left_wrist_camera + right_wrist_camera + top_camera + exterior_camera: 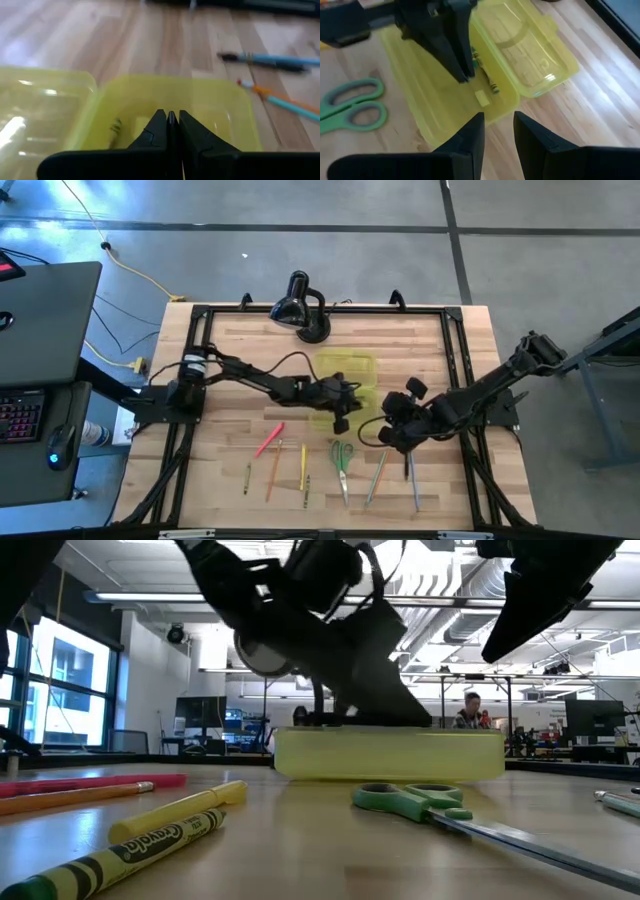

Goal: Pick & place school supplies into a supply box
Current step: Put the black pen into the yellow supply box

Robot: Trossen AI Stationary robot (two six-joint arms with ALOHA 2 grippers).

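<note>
The left gripper (462, 75) hangs over the open tray of the translucent yellow-green plastic supply box (345, 387), its two dark fingers (159, 131) pressed almost together with only a thin dark sliver between them; whether that sliver is an object they pinch cannot be told. Just beside the fingertips, inside the tray, a green-and-yellow striped crayon (484, 74) lies on the box floor. The box sits open near the middle of the pale wooden table (240, 355), its hinged lid (530, 55) folded flat beside the tray. The right gripper (498, 130) hovers just off the box's near edge, its fingers parted and holding nothing. Green-handled scissors (342, 460) lie on the table in front of the box, with long silver blades. To one side of them rest a pink-red marker (270, 439), an orange pencil (274, 470) and a yellow pencil (303, 467); to the other side lie a green pencil (377, 477) and a grey pen (412, 480). A black desk lamp (302, 307) stands at the table's far edge, close behind the box.
</note>
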